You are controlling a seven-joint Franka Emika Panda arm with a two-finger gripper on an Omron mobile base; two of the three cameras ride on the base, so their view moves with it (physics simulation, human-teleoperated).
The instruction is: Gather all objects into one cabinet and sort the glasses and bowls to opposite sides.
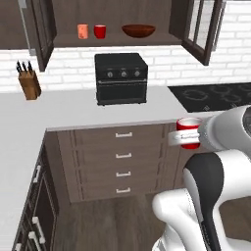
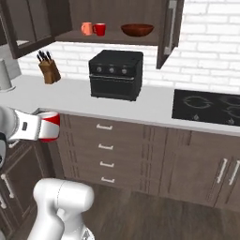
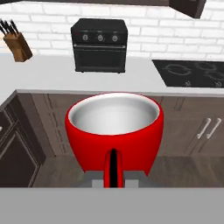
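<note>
End effector (image 3: 113, 177) grips red cup (image 3: 114, 131); cabinet (image 1: 112, 40) holds two cups, one bowl (image 1: 138, 31).

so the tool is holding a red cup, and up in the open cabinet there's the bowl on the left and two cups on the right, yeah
Not quite: the sides are swapped. In the left base view the cabinet has the salmon-orange cup and a red cup on the left, and the bowl on the right. The rest holds: the tool is shut on another red cup.

Glossy red cup (image 3: 114, 127) — pale grey inside — black oven (image 3: 100, 44)
</note>
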